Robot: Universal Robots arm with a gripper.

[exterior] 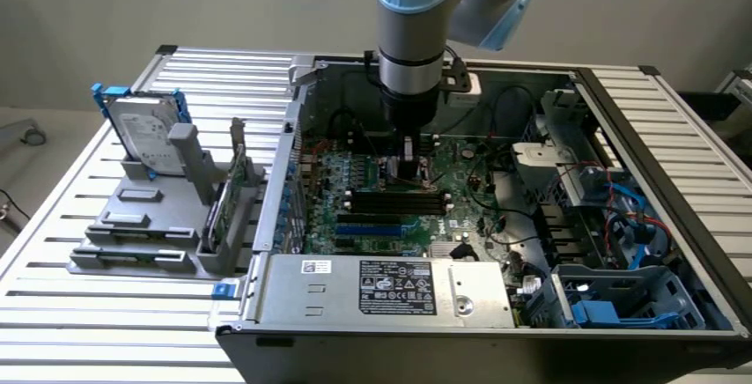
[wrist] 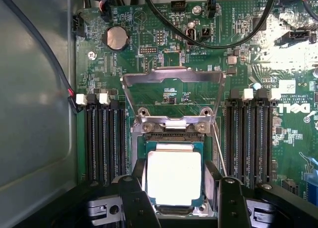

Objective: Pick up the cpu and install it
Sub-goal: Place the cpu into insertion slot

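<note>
The cpu point(wrist: 174, 176), a small square chip with a shiny silver top, lies flat between my gripper's two black fingers point(wrist: 135, 198), directly over the socket point(wrist: 174, 135) on the green motherboard. My gripper point(wrist: 175, 188) is closed against the chip's two opposite edges. The socket's metal load plate point(wrist: 173, 86) stands flipped open just beyond the chip. In the exterior view my gripper point(exterior: 408, 166) reaches straight down into the open computer case point(exterior: 658, 111), low over the motherboard point(exterior: 388, 190).
Black memory slots point(wrist: 105, 138) point(wrist: 251, 138) flank the socket on both sides. Black cables point(wrist: 233, 39) loop over the board behind it. A silver power supply point(exterior: 388, 285) fills the case front. A hard drive point(exterior: 147, 133) stands in a grey rack at the exterior view's left.
</note>
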